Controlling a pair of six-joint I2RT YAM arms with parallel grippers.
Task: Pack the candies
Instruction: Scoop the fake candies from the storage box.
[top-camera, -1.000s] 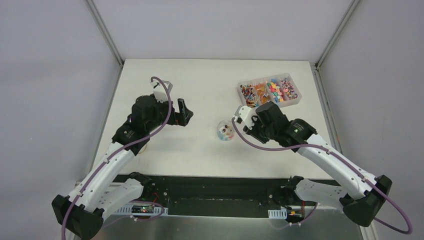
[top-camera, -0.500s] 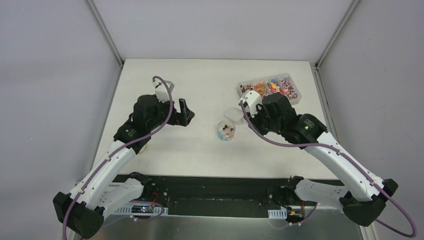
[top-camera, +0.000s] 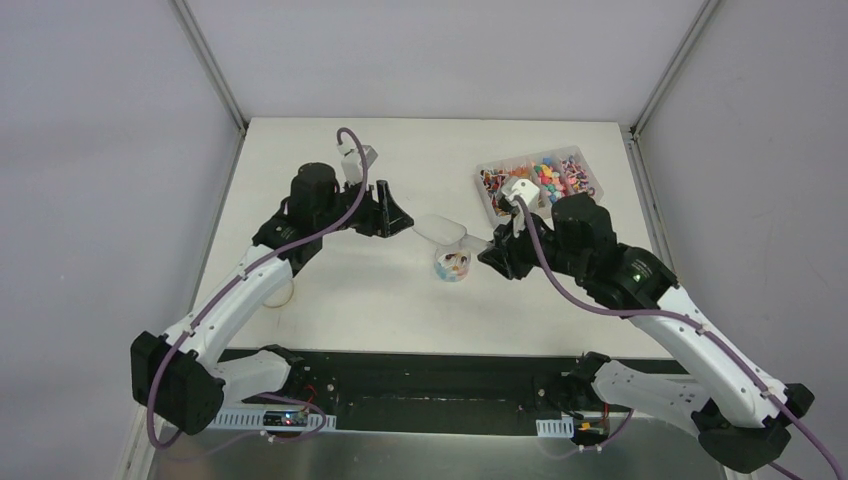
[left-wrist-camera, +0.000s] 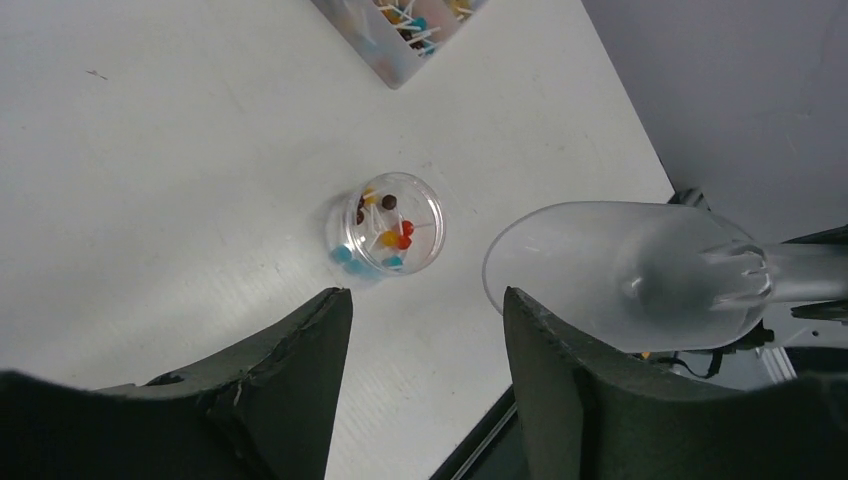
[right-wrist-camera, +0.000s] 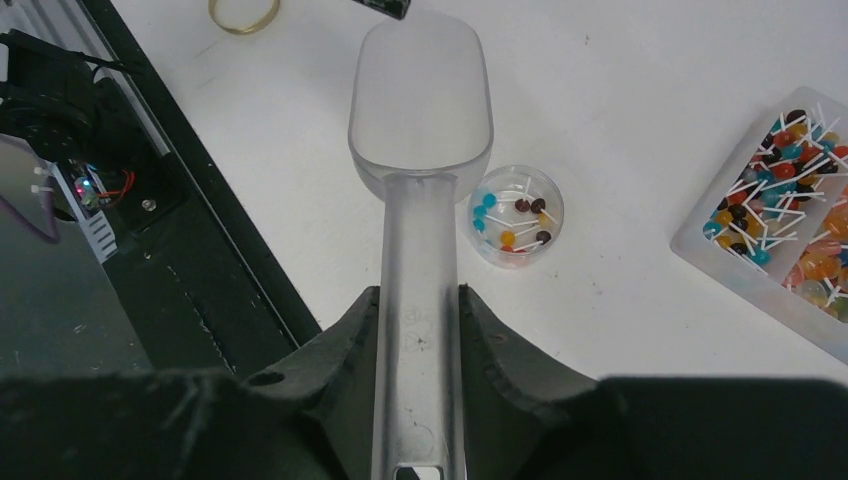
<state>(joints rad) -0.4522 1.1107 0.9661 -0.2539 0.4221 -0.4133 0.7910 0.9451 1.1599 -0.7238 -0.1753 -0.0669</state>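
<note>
The candies are tiny multicoloured pieces on white sticks. Some lie in a small round clear jar (top-camera: 452, 265), also seen in the left wrist view (left-wrist-camera: 385, 225) and the right wrist view (right-wrist-camera: 515, 215). Many more fill the clear divided tray (top-camera: 590, 200). My right gripper (top-camera: 492, 250) (right-wrist-camera: 418, 295) is shut on the handle of the clear plastic scoop (top-camera: 440, 232) (right-wrist-camera: 420, 95). The scoop's bowl looks empty and hangs just left of and beyond the jar. My left gripper (top-camera: 400, 220) (left-wrist-camera: 425, 295) is open and empty, left of the scoop (left-wrist-camera: 620, 275).
The tray's corner shows in the left wrist view (left-wrist-camera: 385, 70) and its edge in the right wrist view (right-wrist-camera: 700, 250). A yellow rubber band (right-wrist-camera: 243, 12) lies on the white table near the left arm. The black front rail (top-camera: 420, 375) runs along the table's near edge.
My right gripper has raised the scoop and moved it slightly leftward, near the jar. My left arm has swung right and forward, bringing its open gripper close to the scoop.
</note>
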